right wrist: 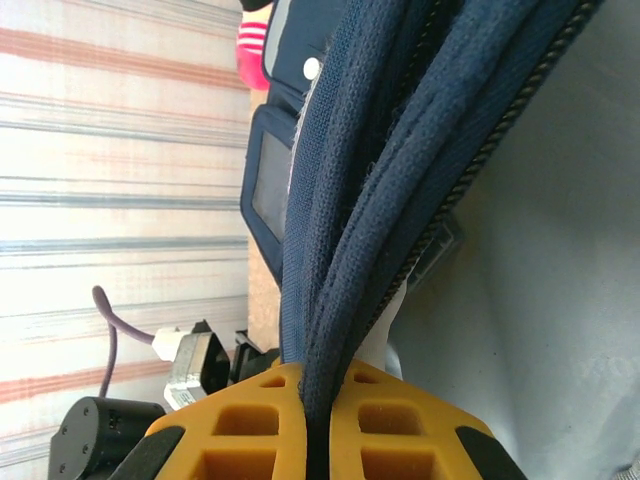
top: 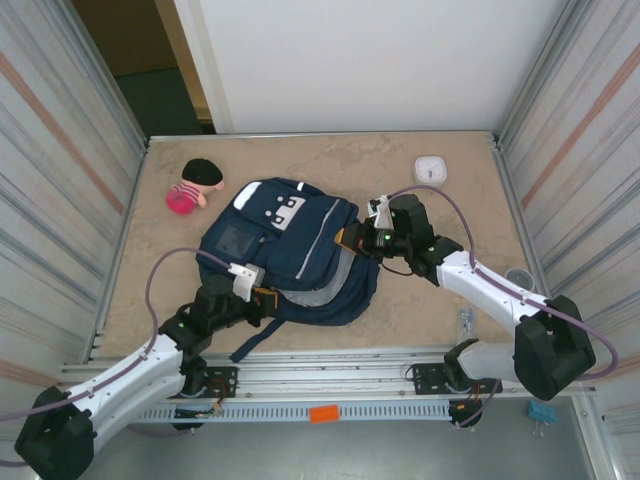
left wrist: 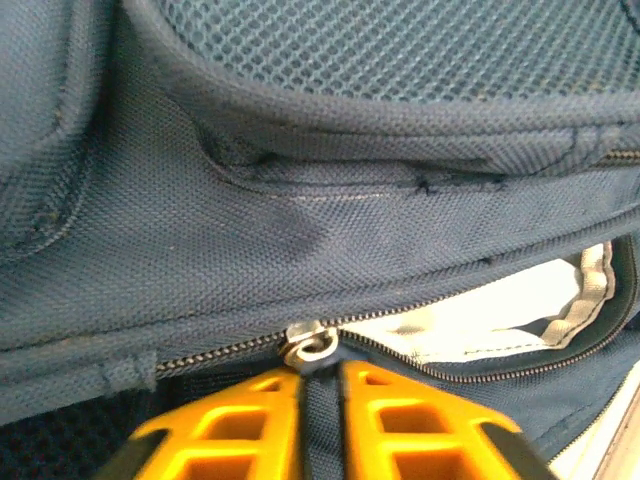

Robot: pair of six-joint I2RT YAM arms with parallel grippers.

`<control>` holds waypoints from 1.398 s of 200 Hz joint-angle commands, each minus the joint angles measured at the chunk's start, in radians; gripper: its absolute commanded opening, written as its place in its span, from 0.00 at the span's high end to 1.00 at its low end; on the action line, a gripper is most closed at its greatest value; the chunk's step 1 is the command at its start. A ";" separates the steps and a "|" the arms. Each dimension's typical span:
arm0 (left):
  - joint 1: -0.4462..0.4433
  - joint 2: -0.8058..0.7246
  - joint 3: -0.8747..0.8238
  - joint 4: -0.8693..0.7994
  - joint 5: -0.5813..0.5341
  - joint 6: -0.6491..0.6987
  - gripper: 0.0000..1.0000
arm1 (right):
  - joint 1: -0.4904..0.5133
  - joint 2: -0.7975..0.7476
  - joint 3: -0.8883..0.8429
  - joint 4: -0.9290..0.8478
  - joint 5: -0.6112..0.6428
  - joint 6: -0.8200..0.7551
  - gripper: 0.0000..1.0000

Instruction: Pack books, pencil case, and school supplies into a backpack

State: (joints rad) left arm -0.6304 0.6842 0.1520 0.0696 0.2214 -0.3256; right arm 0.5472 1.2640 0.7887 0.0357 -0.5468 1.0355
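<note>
A: Entry, top view. Where does the backpack (top: pixel 290 235) lie?

B: Flat in the middle of the surface (top: pixel 440 290), front pocket with the white patch facing up and towards the far left. It is the largest item there.

A: Left claw (left wrist: pixel 320 388)?

B: At the near-left edge of the pack. In the wrist view its orange fingers (left wrist: pixel 250 425) are drawing together on a dark strip, the zipper pull (left wrist: pixel 320 372), which hangs from the metal slider (left wrist: pixel 308 345). Closing on that pull.

A: Zip state?

B: Teeth are joined left of the slider and parted to its right. Pale lining (left wrist: pixel 470 320) shows through the gap.

A: Right claw (right wrist: pixel 318 390)?

B: At the pack's right side. The wrist view shows both fingers pressed against folded navy fabric with a piped edge, which runs up between them. Closed on the backpack rim.

A: Other items?

B: A pink plush toy (top: pixel 192 188) with a black cap lies near the far-left corner, just beside the pack but apart from it. A white square device (top: pixel 431 168) sits far right, well apart from the pack.
</note>
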 commanded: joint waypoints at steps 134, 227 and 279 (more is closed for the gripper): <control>-0.086 -0.084 0.058 -0.144 -0.154 -0.009 0.56 | -0.009 0.015 0.030 0.047 0.005 -0.019 0.98; -0.086 -0.044 -0.043 0.064 -0.252 0.075 0.41 | -0.033 -0.009 0.150 -0.053 -0.030 -0.094 0.97; -0.086 0.125 -0.031 0.243 -0.132 0.175 0.47 | -0.033 -0.009 0.142 -0.048 -0.042 -0.094 0.97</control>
State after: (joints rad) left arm -0.7139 0.7532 0.1173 0.1848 0.0002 -0.2291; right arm 0.5274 1.2839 0.8940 -0.0574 -0.5739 0.9714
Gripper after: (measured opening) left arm 0.556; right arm 0.079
